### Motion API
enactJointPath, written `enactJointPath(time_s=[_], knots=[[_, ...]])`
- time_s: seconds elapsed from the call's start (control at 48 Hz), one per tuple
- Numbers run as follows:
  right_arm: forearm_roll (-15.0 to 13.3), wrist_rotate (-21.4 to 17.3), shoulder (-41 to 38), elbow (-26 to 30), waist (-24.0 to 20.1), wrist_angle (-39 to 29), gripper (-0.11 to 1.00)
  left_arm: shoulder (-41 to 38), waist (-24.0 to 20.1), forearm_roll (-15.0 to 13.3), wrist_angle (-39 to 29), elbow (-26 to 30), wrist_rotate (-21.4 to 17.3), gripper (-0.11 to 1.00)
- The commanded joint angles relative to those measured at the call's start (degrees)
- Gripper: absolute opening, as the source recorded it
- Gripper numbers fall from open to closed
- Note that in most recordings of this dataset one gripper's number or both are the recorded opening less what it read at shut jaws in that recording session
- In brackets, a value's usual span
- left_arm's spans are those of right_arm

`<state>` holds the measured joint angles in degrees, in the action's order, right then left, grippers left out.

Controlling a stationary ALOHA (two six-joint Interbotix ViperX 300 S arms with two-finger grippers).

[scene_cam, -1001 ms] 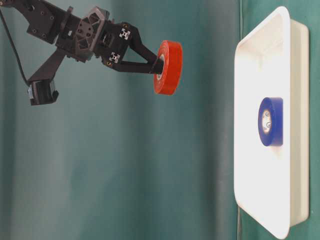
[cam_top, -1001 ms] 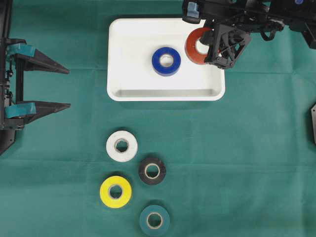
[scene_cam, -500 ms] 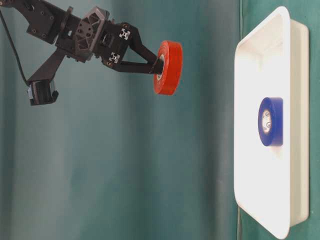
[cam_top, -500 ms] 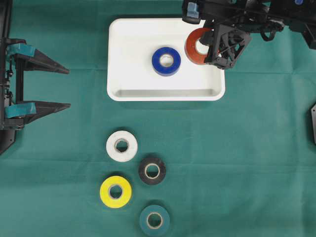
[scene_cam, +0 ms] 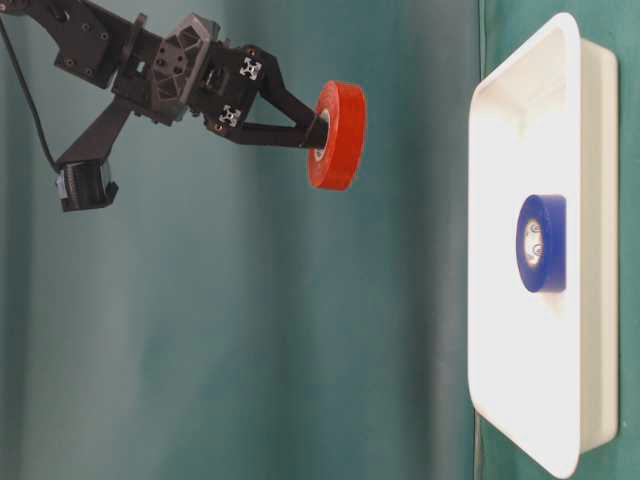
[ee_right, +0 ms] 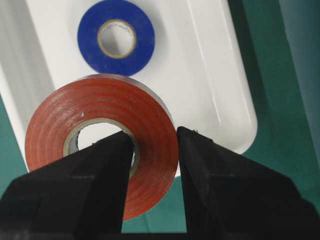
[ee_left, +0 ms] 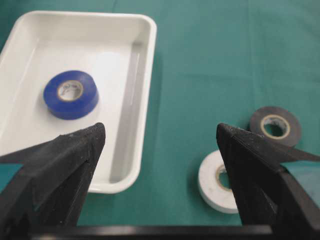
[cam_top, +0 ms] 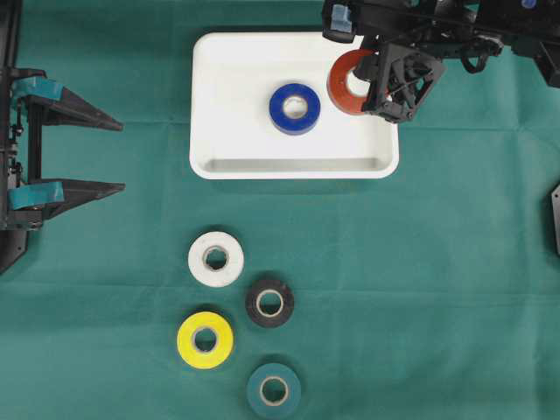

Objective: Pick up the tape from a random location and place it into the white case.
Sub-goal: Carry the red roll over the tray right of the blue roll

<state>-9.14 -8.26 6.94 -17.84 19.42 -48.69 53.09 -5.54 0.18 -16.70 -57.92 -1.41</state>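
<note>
Nothing has shifted since the earlier frames. The right end effector stays clamped on the red tape, one finger through its core, hanging above the white case beside the blue tape. The left end effector rests spread wide, holding nothing.

We see the glossy red tape roll held in the air above the right end of the shallow white rectangular plastic case, which lies flat near the worktop's far edge, a blue tape roll lying flat inside.
</note>
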Motion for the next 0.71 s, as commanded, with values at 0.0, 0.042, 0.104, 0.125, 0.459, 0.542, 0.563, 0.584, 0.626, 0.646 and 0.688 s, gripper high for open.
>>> enactJointPath(time_s=[0.0, 0.042, 0.104, 0.125, 0.459, 0.542, 0.563, 0.584, 0.626, 0.646, 0.688], knots=[[-0.2, -0.1, 0.5, 0.7, 0.0, 0.4, 0.29, -0.4, -0.2, -0.1, 0.3, 0.7, 0.1, 0.94], [-0.2, -0.1, 0.5, 0.7, 0.0, 0.4, 0.29, -0.4, -0.2, -0.1, 0.3, 0.7, 0.1, 0.94], [-0.2, -0.1, 0.5, 0.6, 0.0, 0.4, 0.29, -0.4, -0.1, -0.1, 0.3, 0.7, 0.1, 0.94], [-0.2, -0.1, 0.5, 0.7, 0.0, 0.4, 0.29, -0.4, -0.1, -0.1, 0.3, 0.7, 0.1, 0.94], [-0.2, -0.1, 0.5, 0.6, 0.0, 0.5, 0.29, -0.4, -0.1, -0.1, 0.3, 0.7, 0.1, 0.94], [-0.2, -0.1, 0.4, 0.7, 0.0, 0.4, 0.29, -0.4, -0.1, -0.1, 0.3, 0.7, 0.1, 0.94], [-0.2, -0.1, 0.4, 0.6, 0.0, 0.5, 0.29, -0.4, -0.1, -0.1, 0.3, 0.7, 0.1, 0.94], [-0.2, -0.1, 0.4, 0.6, 0.0, 0.5, 0.29, -0.4, -0.2, -0.1, 0.3, 0.7, 0.1, 0.94], [-0.2, -0.1, 0.4, 0.6, 0.0, 0.5, 0.29, -0.4, -0.2, -0.1, 0.3, 0.7, 0.1, 0.94], [-0.2, -0.1, 0.3, 0.6, 0.0, 0.5, 0.29, -0.4, -0.1, -0.1, 0.3, 0.7, 0.1, 0.94], [-0.2, -0.1, 0.1, 0.6, 0.0, 0.5, 0.29, -0.4, -0.1, -0.1, 0.3, 0.7, 0.1, 0.94]])
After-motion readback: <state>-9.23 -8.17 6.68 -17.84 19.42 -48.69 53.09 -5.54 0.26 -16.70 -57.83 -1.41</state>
